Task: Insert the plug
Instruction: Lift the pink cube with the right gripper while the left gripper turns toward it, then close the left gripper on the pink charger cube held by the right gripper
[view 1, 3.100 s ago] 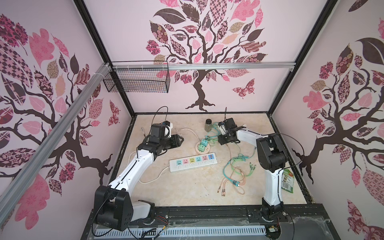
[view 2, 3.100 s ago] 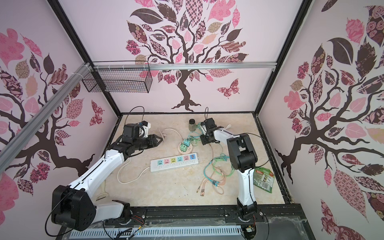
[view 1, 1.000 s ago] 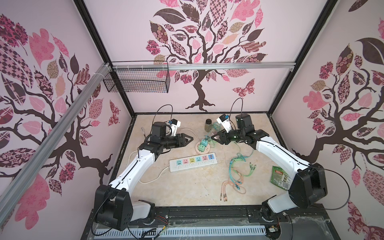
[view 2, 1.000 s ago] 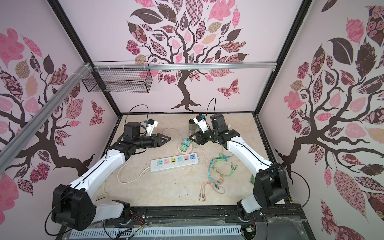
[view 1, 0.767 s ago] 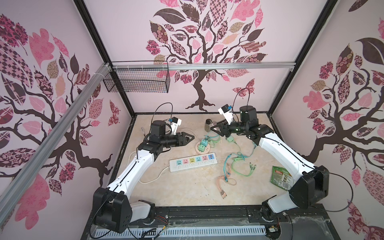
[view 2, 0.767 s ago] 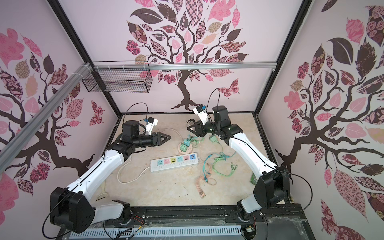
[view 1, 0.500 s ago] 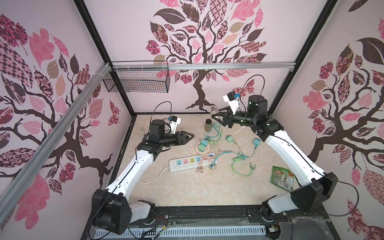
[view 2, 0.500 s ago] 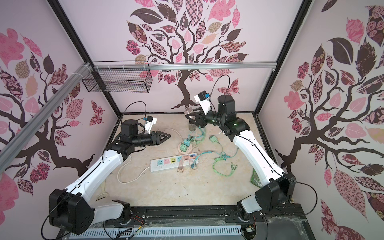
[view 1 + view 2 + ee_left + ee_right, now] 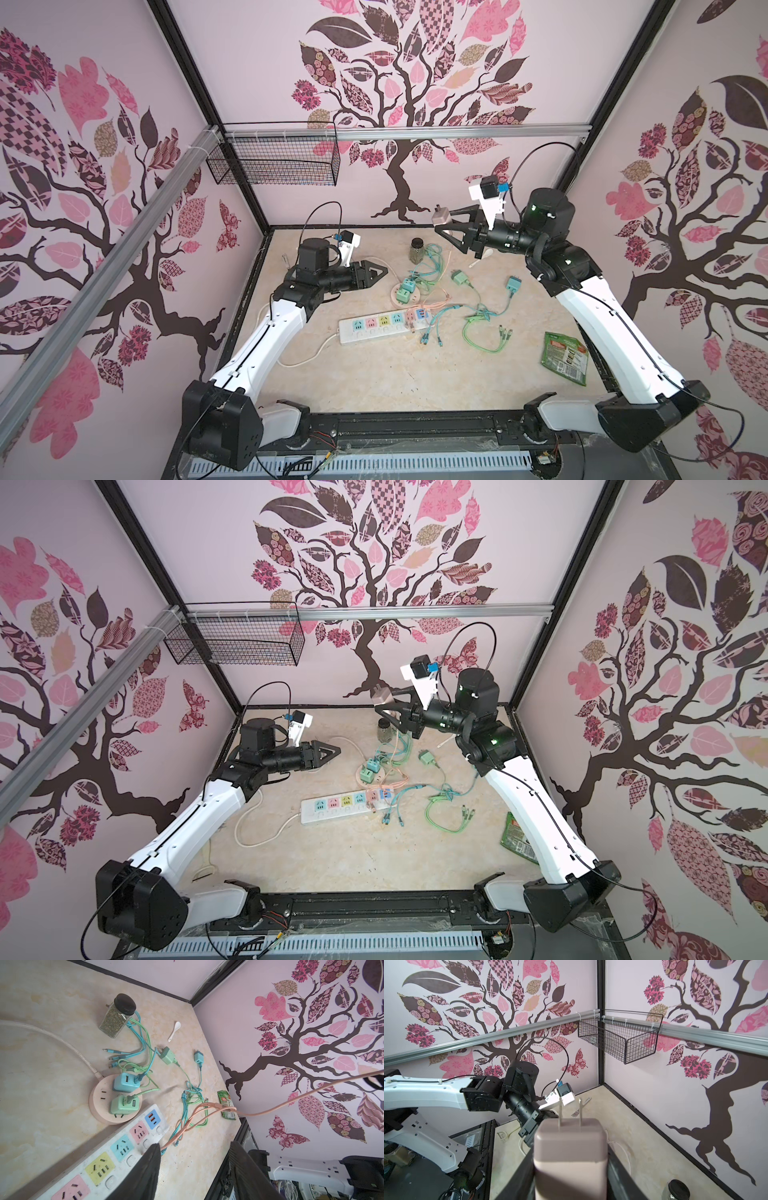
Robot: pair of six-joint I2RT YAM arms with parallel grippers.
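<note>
My right gripper (image 9: 439, 223) (image 9: 382, 706) is raised high near the back wall, shut on the plug (image 9: 439, 216) (image 9: 383, 697), a beige-pink block. In the right wrist view the plug (image 9: 571, 1147) sits between the jaws with its two prongs pointing away. Its pink cable (image 9: 291, 1097) hangs down to the table. The white power strip (image 9: 382, 324) (image 9: 340, 806) (image 9: 104, 1157) lies mid-table with coloured sockets. My left gripper (image 9: 386, 272) (image 9: 338, 752) (image 9: 194, 1145) hovers open and empty left of the round socket (image 9: 395, 297) (image 9: 97, 1109).
Blue and green chargers sit plugged in the round socket. A loose green charger (image 9: 459, 277), a blue charger (image 9: 513, 284) and tangled cables (image 9: 482, 328) lie right of the strip. A spice jar (image 9: 417, 249), white spoon (image 9: 174, 1030), green packet (image 9: 565, 363) and wall basket (image 9: 274, 166) are around.
My right arm has lifted the plug from the table high toward the back wall, dragging the cables leftward over the strip. The left gripper has opened a little wider.
</note>
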